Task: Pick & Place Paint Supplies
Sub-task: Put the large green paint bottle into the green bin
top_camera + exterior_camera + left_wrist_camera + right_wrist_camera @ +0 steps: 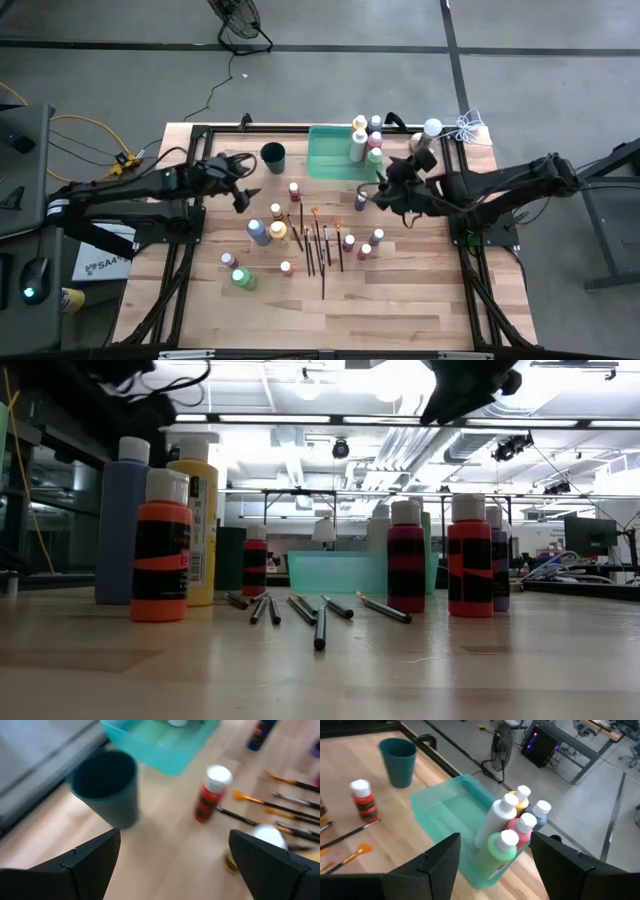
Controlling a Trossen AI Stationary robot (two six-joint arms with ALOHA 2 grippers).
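Observation:
A translucent green tray sits at the table's far middle, with several paint bottles crowded upright in its right end. More paint bottles stand on their bases across the table's middle. Several thin paintbrushes lie flat among them. My right gripper hovers open above the table, just near-right of the tray, with nothing between its fingers. My left gripper is open and empty, above the table left of a red bottle and near-left of the dark cup.
The dark cup stands left of the tray. A black frame rail runs along the table's far edge and down both sides. A white-capped bottle stands at the far right corner. Bare wood lies along the near edge.

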